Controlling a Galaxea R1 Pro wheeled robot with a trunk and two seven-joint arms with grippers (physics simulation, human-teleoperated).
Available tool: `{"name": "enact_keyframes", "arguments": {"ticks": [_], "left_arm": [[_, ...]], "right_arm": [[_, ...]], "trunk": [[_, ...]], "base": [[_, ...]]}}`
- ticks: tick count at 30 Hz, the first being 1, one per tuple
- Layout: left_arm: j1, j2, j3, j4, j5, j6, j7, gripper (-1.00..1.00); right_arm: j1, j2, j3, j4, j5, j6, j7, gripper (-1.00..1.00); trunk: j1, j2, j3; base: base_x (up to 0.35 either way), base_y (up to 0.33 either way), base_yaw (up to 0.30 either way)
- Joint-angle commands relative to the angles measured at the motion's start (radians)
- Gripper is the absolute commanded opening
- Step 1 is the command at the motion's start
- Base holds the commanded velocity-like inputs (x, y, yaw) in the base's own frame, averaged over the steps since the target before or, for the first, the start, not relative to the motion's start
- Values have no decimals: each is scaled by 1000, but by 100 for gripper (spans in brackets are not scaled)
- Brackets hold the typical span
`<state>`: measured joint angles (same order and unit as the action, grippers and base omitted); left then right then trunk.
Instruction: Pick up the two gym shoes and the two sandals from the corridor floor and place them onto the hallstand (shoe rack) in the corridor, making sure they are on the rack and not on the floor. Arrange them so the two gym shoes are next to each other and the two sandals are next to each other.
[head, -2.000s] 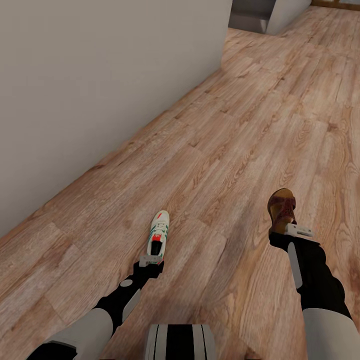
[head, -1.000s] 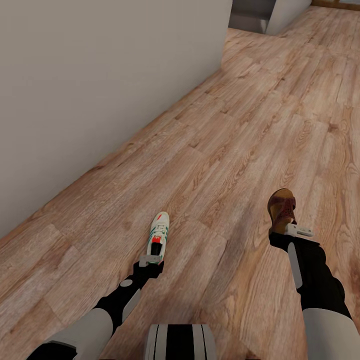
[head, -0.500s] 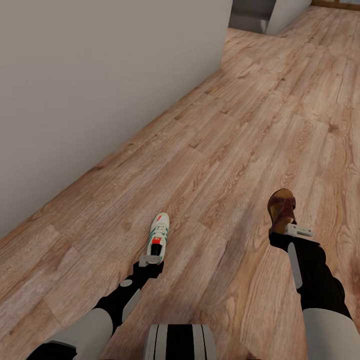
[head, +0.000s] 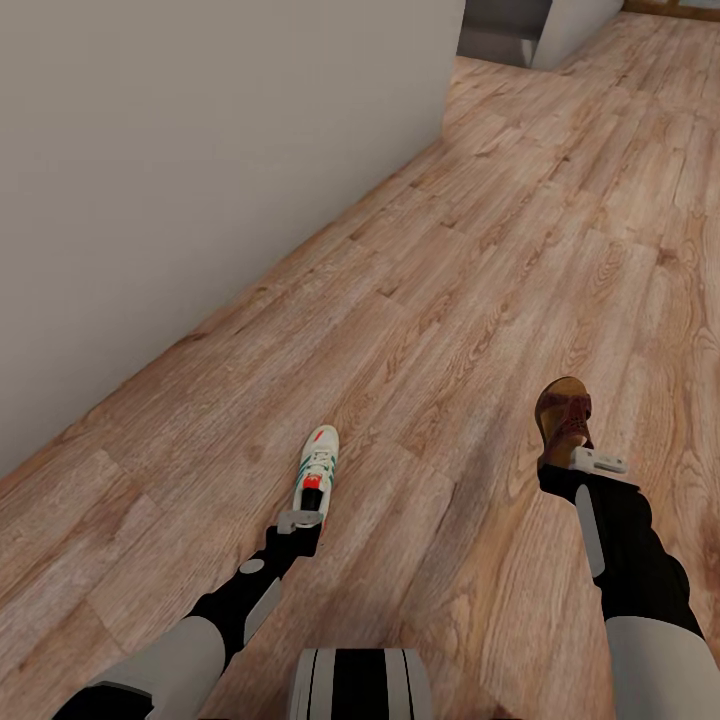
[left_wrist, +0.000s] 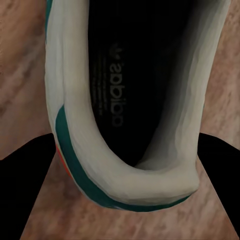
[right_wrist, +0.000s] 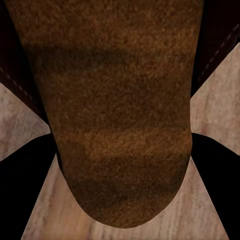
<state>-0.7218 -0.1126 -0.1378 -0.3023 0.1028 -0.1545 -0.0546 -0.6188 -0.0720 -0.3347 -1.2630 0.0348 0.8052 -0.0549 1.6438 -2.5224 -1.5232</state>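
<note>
While both sets of jaws stand clamped on footwear, the left gripper (head: 300, 520) pinches the heel of a gym shoe (head: 317, 464) and the right gripper (head: 590, 460) the heel of a sandal (head: 563, 415). Each points forward, held above the corridor floor (head: 450, 260), probably for carrying. Beside the left arm runs a grey wall (head: 200, 160).

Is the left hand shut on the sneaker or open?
Shut on it: the left hand grips the gym shoe at its heel, fingers flanking the collar.
</note>
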Motion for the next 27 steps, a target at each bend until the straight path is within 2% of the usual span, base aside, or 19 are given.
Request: {"name": "enact_keyframes", "arguments": {"ticks": [1,21,27], "left_arm": [[-1,1,-3,2,9,-4,-1,-100],[-1,0,-3,0,9,-4,-1,-100],[-1,0,-4,0,9,-4,-1,-100]], "right_arm": [[0,0,0,-1,3,5,0,-100],[0,0,0,-1,3,5,0,-100],[0,0,0,-1,3,5,0,-100]], "trunk": [[0,0,-1],[0,0,-1],[-3,1,23]], "base": [[0,0,0],[0,0,0],[0,0,0]]}}
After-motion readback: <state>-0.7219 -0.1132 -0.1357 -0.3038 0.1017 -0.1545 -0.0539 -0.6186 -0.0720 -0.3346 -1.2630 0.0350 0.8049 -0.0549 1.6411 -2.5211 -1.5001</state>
